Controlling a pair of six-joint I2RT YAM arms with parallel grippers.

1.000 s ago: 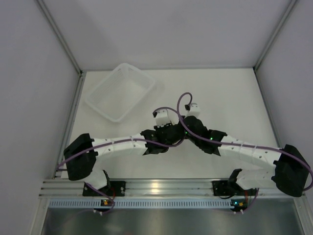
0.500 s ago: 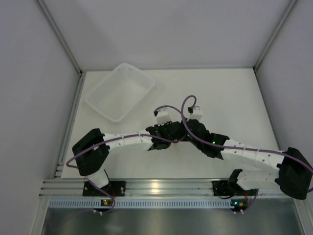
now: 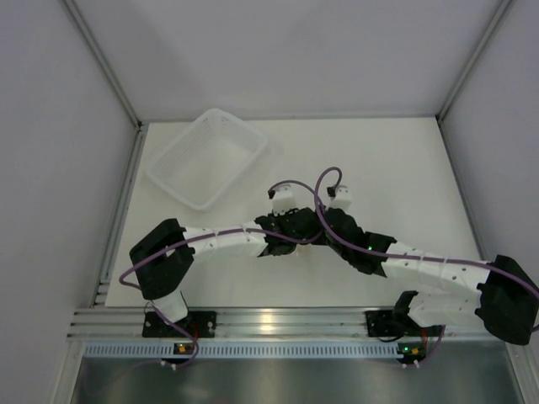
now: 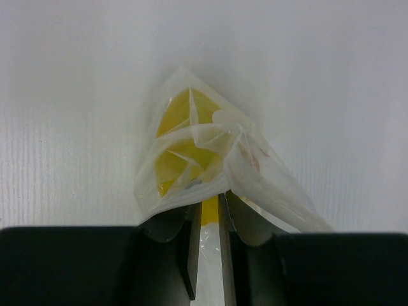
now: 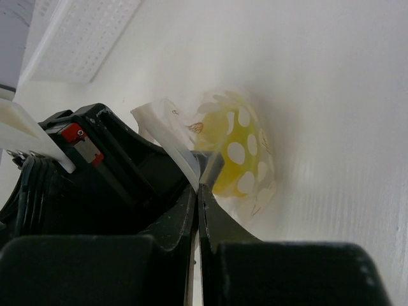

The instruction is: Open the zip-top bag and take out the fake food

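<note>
The zip-top bag [image 4: 255,169] is a small clear crinkly pouch held up over the white table. The fake food [image 4: 182,153] is a yellow lump inside it; in the right wrist view it shows white dots [image 5: 241,156] through the film. My left gripper [image 4: 207,203] is starting to open on the near edge of the bag, with film and a yellow strip between its fingers. My right gripper [image 5: 199,183] is shut on another edge of the bag [image 5: 162,124], right beside the left gripper's black body [image 5: 95,169]. From above, the left gripper [image 3: 296,229] and the right gripper [image 3: 318,224] meet mid-table and hide the bag.
A translucent white basket tray [image 3: 206,160] stands at the back left of the table and also shows in the right wrist view [image 5: 83,38]. Purple cables loop above both wrists. White walls close in the table on three sides.
Both grippers, still together, have come down slightly. The left arm's elbow has swung right and stretched out further. The left gripper has started to open; the right grip looks unchanged.
</note>
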